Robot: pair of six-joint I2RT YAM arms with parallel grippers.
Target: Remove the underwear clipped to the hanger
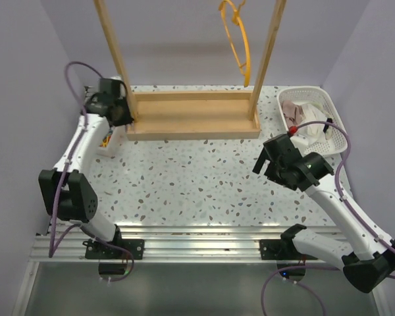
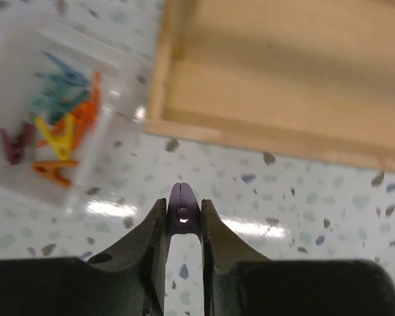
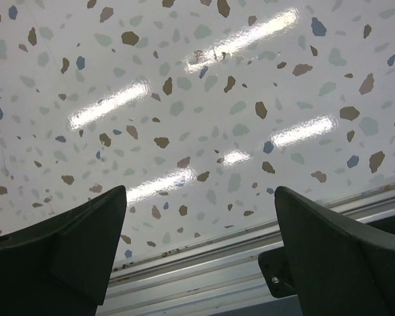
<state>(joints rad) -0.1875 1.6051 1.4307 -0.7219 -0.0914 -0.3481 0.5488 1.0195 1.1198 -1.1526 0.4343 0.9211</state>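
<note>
Hanger [image 1: 236,41], top view: hangs from the wooden rack [image 1: 192,117], upper right, seen nearly edge-on and looking bare. Underwear isn't on it, and I can't single it out among the cloths in the basket [image 1: 337,110]. Right gripper [image 1: 268,163] is the nearer one; the hanger lies up and beyond it. Left wrist view: left gripper [image 2: 183,204] is pinched almost closed on a purple peg [image 2: 183,217], with the peg box [image 2: 26,72] just left. Right wrist view: jaws spread wide, holding nothing, bare table below.
</note>
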